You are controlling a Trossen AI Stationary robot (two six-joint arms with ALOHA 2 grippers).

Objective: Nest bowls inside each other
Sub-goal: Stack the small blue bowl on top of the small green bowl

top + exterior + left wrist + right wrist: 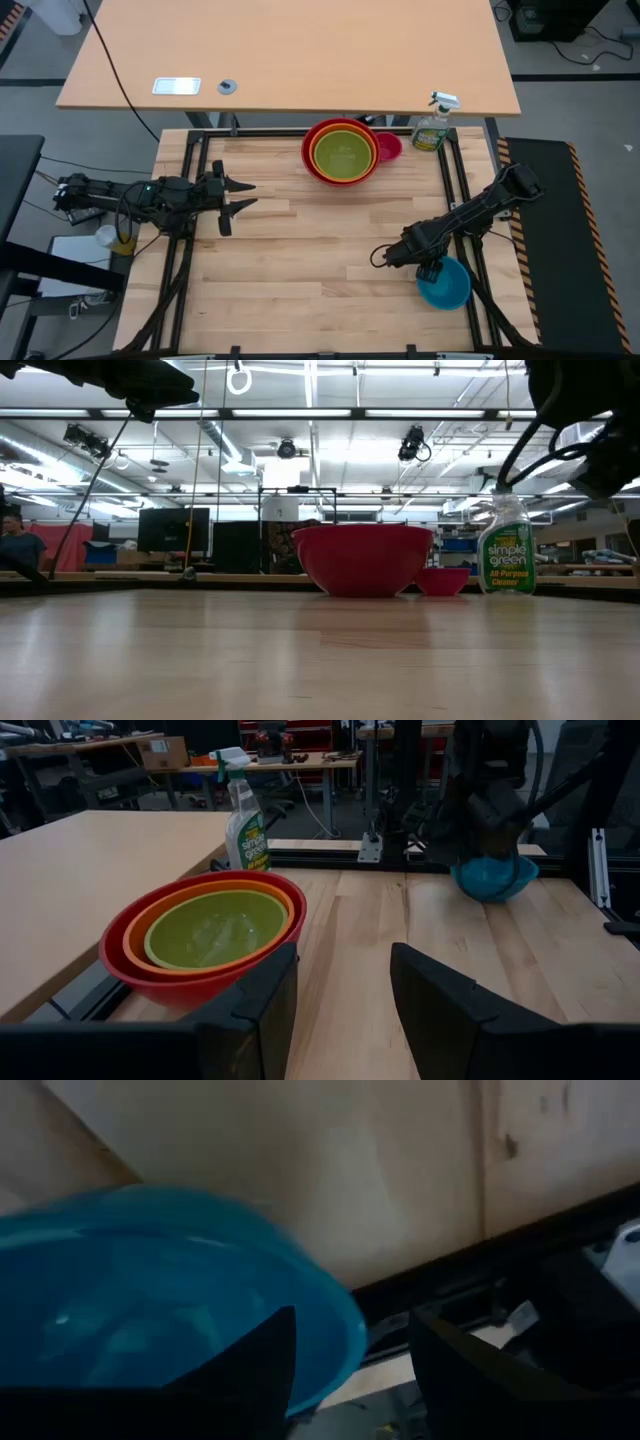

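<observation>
The red bowl (pixel 341 176) stands at the table's far middle with the orange bowl (pixel 343 165) and the lime green bowl (pixel 342 150) nested in it. The small magenta bowl (pixel 389 147) sits on the table right beside it. The blue bowl (pixel 446 285) rests near the table's right near corner. My right gripper (pixel 430 270) is open and slants down over the blue bowl's far-left rim; in the right wrist view one finger (pixel 255 1370) stands over the bowl's inside and the other (pixel 480 1380) outside it. My left gripper (pixel 250 194) hovers open at the left. My right gripper stands astride the blue bowl's rim (pixel 335 1320), coming from above at a slant. Whether a finger touches the bowl I cannot tell. The bowl sits upright on the table.
A green spray bottle (pixel 433 126) stands at the far right, just beyond the magenta bowl. A black frame rail (pixel 470 1280) runs along the table's right edge beside the blue bowl. Bare wood lies across the table's middle and near side.
</observation>
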